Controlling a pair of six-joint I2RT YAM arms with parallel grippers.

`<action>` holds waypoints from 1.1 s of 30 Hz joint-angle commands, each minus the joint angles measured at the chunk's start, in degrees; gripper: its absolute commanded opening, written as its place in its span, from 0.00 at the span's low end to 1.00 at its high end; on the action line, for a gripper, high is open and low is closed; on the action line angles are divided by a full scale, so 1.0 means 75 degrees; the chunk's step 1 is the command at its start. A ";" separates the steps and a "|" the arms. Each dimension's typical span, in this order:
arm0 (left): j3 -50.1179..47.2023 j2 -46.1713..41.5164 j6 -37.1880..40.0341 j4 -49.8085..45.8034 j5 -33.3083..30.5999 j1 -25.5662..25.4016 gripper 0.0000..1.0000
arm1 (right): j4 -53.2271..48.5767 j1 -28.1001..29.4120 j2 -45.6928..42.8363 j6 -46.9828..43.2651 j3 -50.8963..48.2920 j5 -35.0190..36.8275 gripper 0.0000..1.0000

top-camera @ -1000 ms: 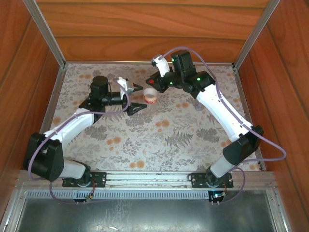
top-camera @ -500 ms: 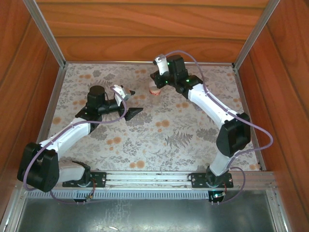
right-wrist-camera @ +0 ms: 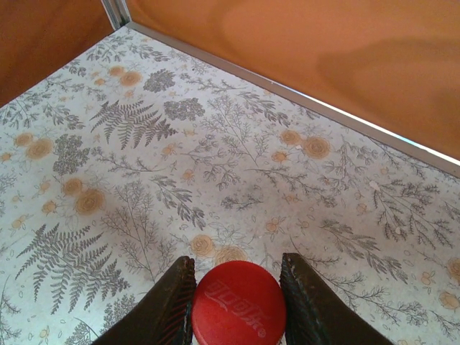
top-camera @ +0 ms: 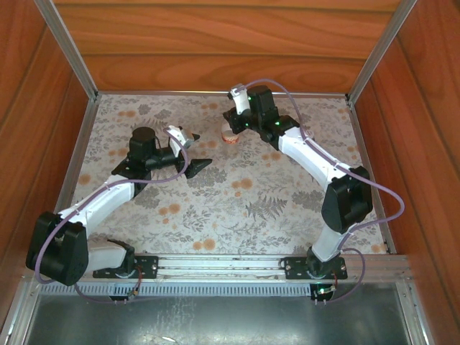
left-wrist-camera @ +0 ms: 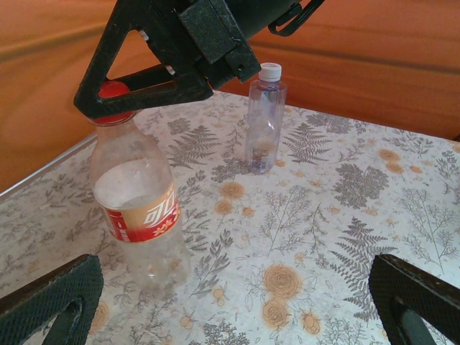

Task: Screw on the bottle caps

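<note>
White cap (left-wrist-camera: 270, 71) sits on the plain bottle (left-wrist-camera: 264, 122). Right gripper (right-wrist-camera: 237, 291) clamps the red cap (left-wrist-camera: 113, 90) atop the labelled bottle (left-wrist-camera: 136, 208), probably mid-tightening; left gripper (left-wrist-camera: 233, 298) gapes empty.

My top camera hangs above and behind the arm bases (top-camera: 115, 269), looking down and forward over the whole table (top-camera: 237, 208) to the far wall (top-camera: 230, 57); it is the distant view. My left wrist camera rides low and close to the table, facing across it toward the right side wall, the left gripper (left-wrist-camera: 233, 287) framing the bottom corners; it sees the labelled bottle (left-wrist-camera: 136, 208) with the right gripper (left-wrist-camera: 113, 102) on its red cap (left-wrist-camera: 113, 89). My right wrist camera looks steeply down, very near, onto that cap between its own fingers, toward a far corner; all three views share the bottle's spot.
</note>
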 commanded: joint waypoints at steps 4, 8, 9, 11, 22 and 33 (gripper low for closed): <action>-0.0071 -0.0041 0.0022 0.0077 -0.0091 0.0092 1.00 | 0.0306 -0.0004 0.0311 0.0214 0.0302 -0.0274 0.19; -0.0091 -0.0034 0.0020 0.0070 -0.0104 0.0106 1.00 | 0.0232 -0.0004 0.0611 0.0182 0.0683 -0.0381 0.19; -0.0103 -0.0054 0.0024 0.0075 -0.0104 0.0106 1.00 | 0.0170 -0.0004 0.0671 0.0156 0.0766 -0.0386 0.21; -0.0107 -0.0050 0.0009 0.0076 -0.0126 0.0117 1.00 | 0.0131 -0.0004 0.0694 0.0126 0.0813 -0.0390 0.27; 0.0019 0.0002 -0.0240 0.0069 -0.0170 0.0176 1.00 | -0.0251 -0.0016 -0.0158 0.0091 0.0520 -0.0014 0.81; -0.0048 -0.0533 -0.1047 0.0075 -0.2514 0.1044 1.00 | 0.0539 -0.0412 -0.2874 -0.0086 -0.1925 0.1566 1.00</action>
